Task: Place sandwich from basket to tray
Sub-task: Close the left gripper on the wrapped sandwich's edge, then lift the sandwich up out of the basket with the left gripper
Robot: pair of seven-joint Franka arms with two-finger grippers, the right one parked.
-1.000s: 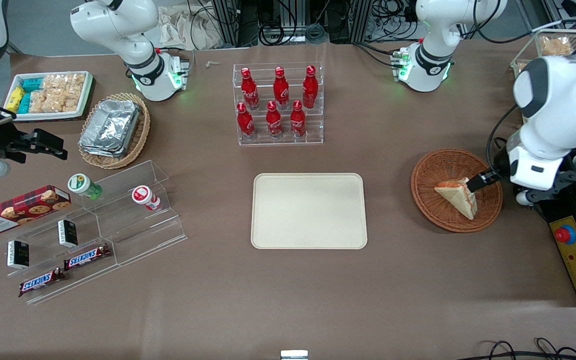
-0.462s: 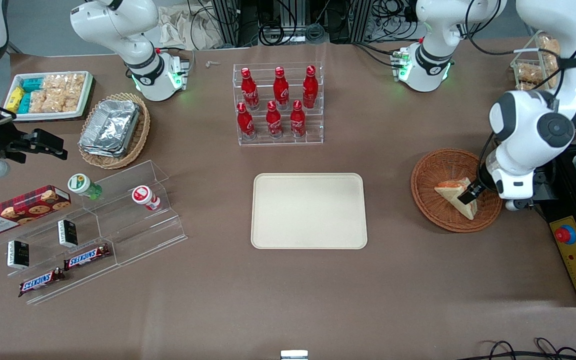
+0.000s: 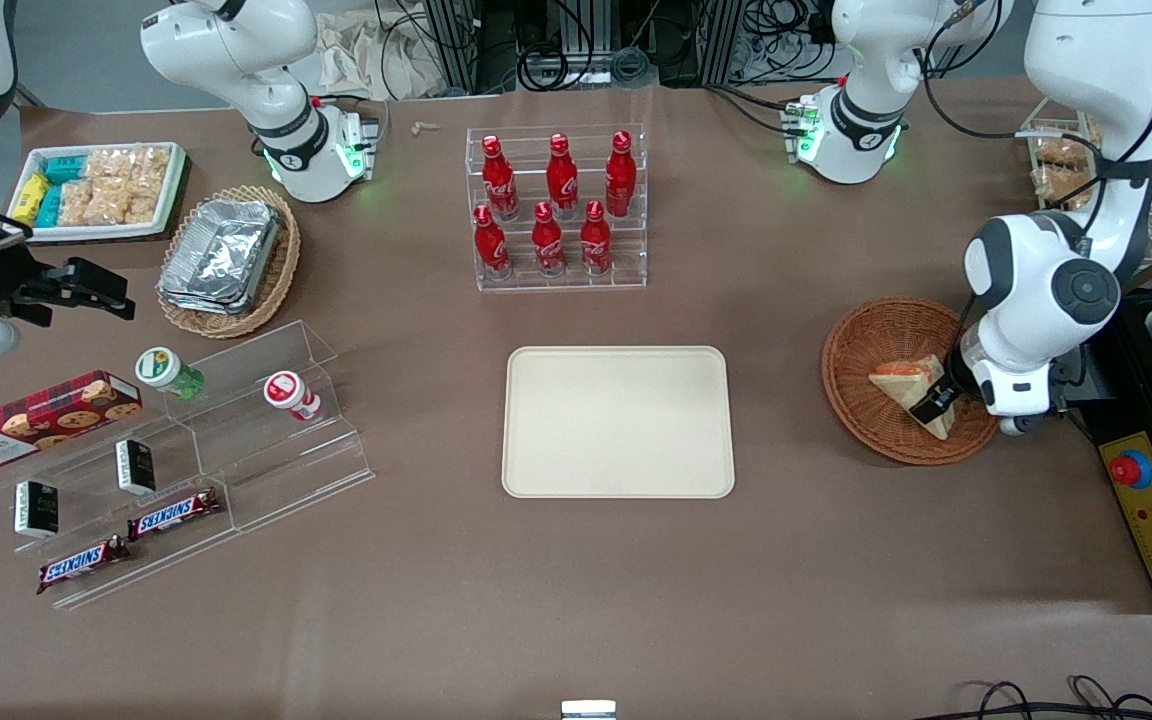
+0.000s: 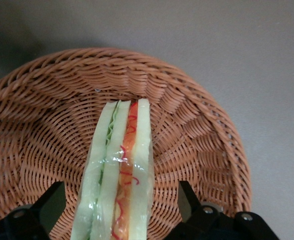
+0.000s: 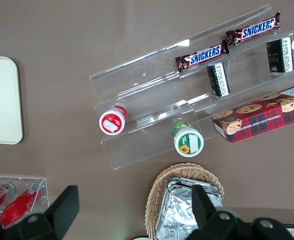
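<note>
Sandwich (image 3: 901, 385) lying in reddish-brown wicker basket (image 3: 861, 345) at the working arm's end of the counter (image 3: 576, 600). In the wrist view, sandwich (image 4: 120, 170) standing on edge against the weave, cut face showing: pale bread layers, green filling, an orange-red streak, clear film wrap across the middle. Basket rim (image 4: 207, 115) curving round it.

Left gripper (image 3: 936, 405) coming down above the basket, right over the sandwich end nearer the front camera. Fingers apart: one black finger (image 4: 51, 205) on one flank of the sandwich, the other finger (image 4: 189, 200) on the other flank, gaps visible on both sides. No contact with the bread seen. Gripper (image 4: 120, 210) still above the wedge.

Cream-beige tray (image 3: 619, 421) flat on the counter, well apart from the basket, toward the parked arm's end from it. Nothing resting on it.

Clear rack of red cola bottles (image 3: 556, 208) farther from the front camera than the tray. Toward the parked arm's end: tan oval basket with foil containers (image 3: 226, 258), white tray of snack packets (image 3: 96, 190), stepped acrylic stand (image 3: 226, 450) with two Snickers bars (image 3: 131, 535), cookie box (image 3: 36, 415).
</note>
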